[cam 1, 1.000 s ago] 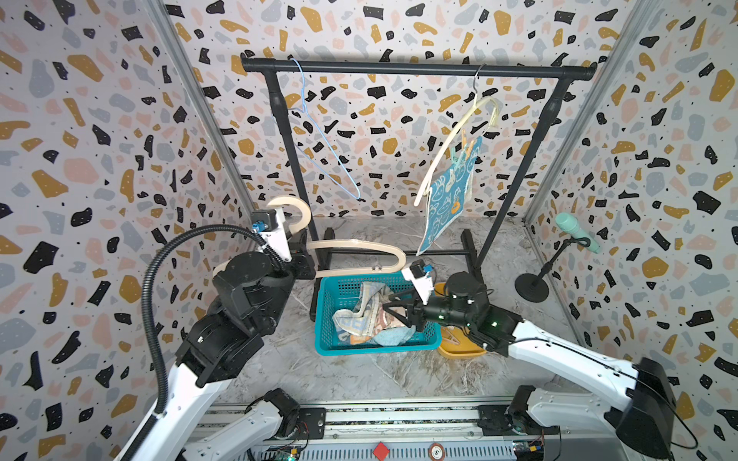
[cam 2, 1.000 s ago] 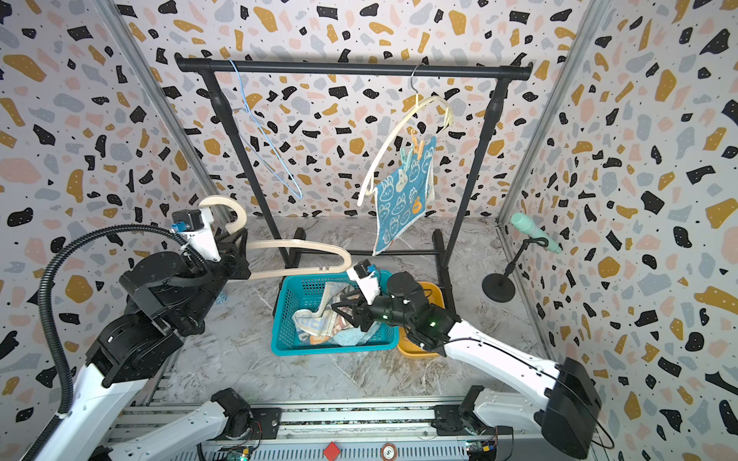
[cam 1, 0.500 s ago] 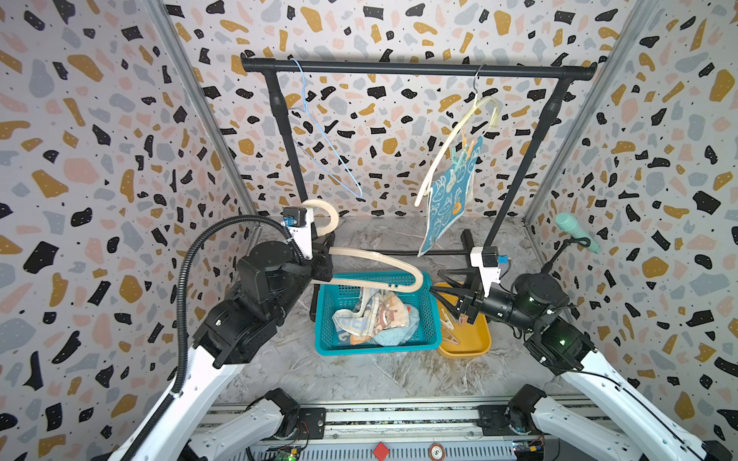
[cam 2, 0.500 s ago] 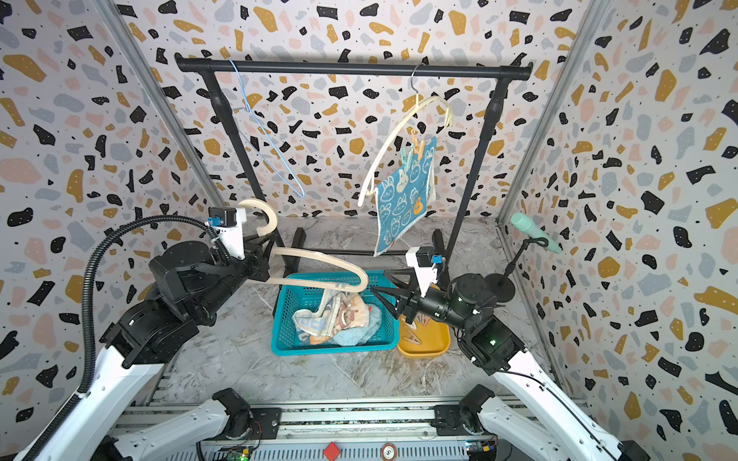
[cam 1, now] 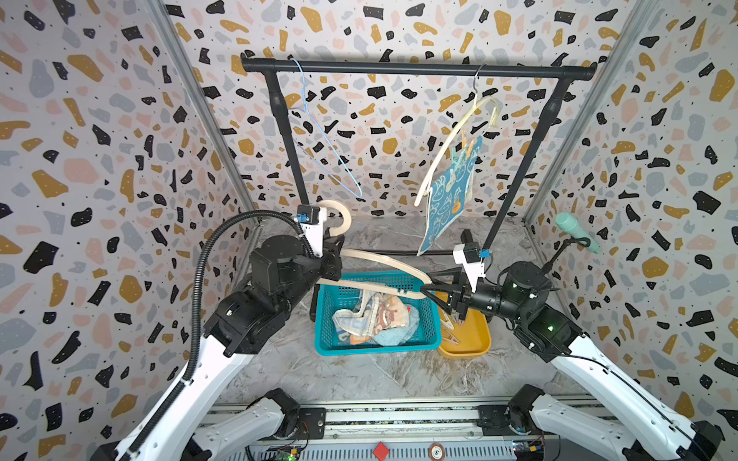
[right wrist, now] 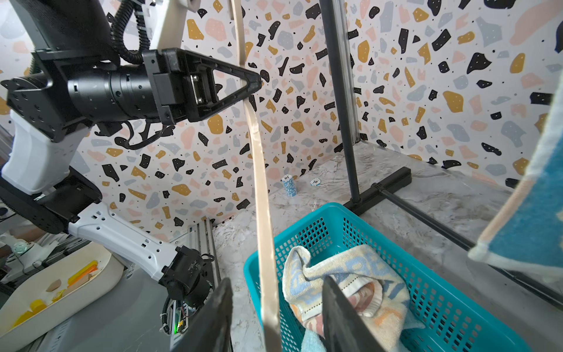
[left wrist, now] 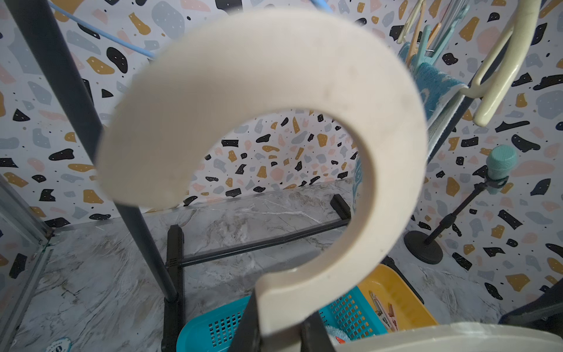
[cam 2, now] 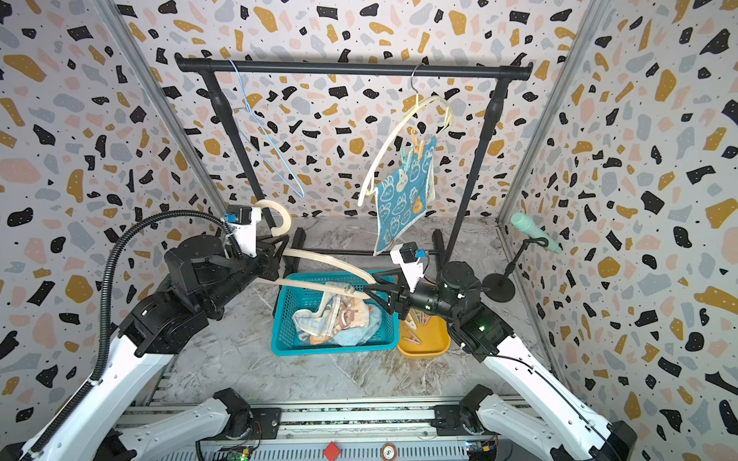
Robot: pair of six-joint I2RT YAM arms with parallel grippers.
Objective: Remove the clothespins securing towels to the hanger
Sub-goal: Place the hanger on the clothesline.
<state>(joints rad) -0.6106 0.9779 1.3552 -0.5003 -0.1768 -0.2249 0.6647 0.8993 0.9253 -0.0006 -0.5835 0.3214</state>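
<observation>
Several pins (cam 1: 463, 153): clipped along the top edge of the rabbit towel (cam 1: 449, 199). Mint and peach ones show, but the exact count is unclear.
Where they hang: on a cream hanger (cam 1: 441, 153) hooked over the rail (cam 1: 399, 68), high above the counter (cam 1: 359, 379).
Pin axis: roughly upright, with handles pointing up and jaws biting down on the towel edge.
Hung hanger axis: slopes steeply down from its hook and is seen nearly edge-on in both top views. The towel drops below it.
Direction from grippers: up and toward the back wall, well apart from both. The right arm looks nearer, and the left arm sits across the basket (cam 1: 375, 348).
Left gripper (cam 1: 333, 261): clamped on a second hanger (cam 1: 383, 259) just under its hook.
Second hanger: bare and roughly level over the basket, with its long axis running from one gripper to the other.
Right gripper (cam 1: 426, 285): jaws apart and straddling that hanger's far end. The wrist view shows a gap on each side, so it grips nothing.
Other towels (cam 1: 371, 315): two lie crumpled in the basket.
Freed pins: loose in the yellow tray (cam 1: 475, 343) beside the basket.
Likely need: clear the bare hanger first. Then raise the right gripper and close across a pin's handles, in line with its upright axis.
</observation>
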